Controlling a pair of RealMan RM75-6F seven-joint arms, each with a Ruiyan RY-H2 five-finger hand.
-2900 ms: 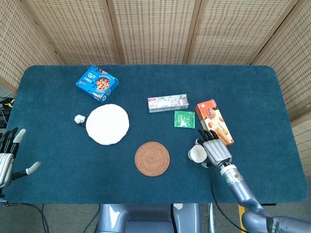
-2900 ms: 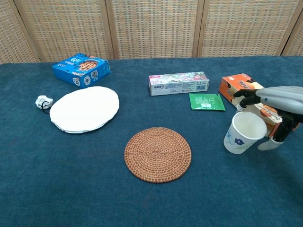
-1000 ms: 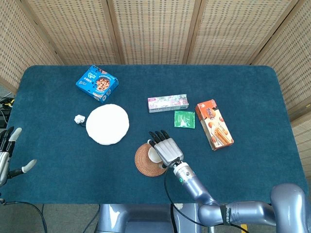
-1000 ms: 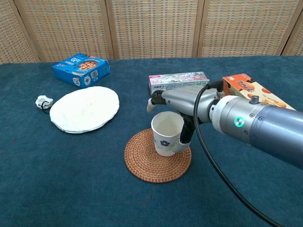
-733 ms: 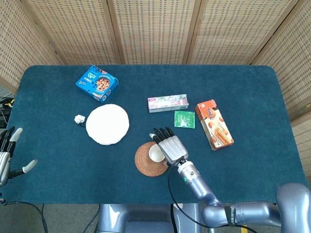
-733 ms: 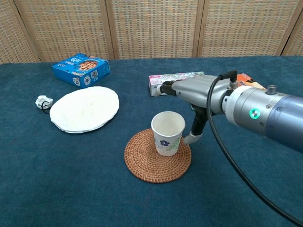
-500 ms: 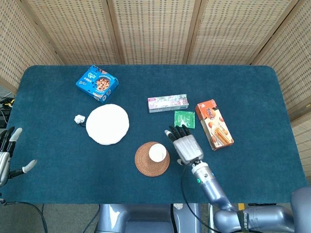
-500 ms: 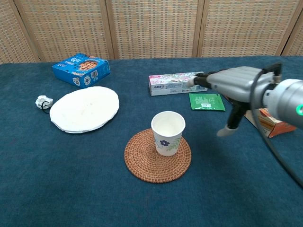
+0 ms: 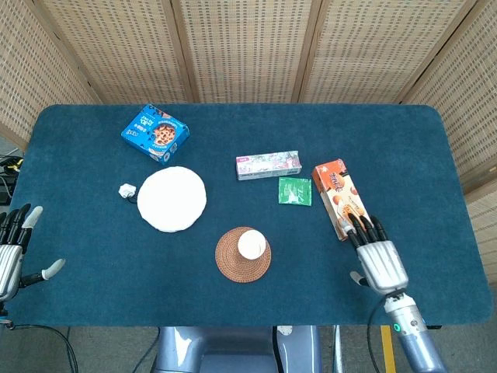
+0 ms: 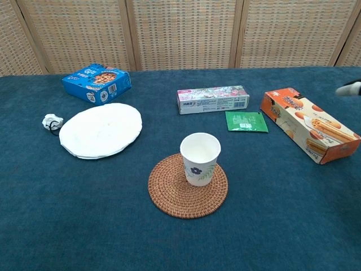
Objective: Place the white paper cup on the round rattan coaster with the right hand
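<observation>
Withdrawn rightward, right robot hand [image 9: 380, 263] hovers flat, fingers spread.

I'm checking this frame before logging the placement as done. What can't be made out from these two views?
- Right hand: the chest view catches only a fingertip at its right edge.
- Left hand: cut by the head view's left edge, absent from the chest view.
- Small white object beside the white plate: too small to identify.
- Paper cup on the coaster: its base and far wall are hidden by the cup itself.
</observation>
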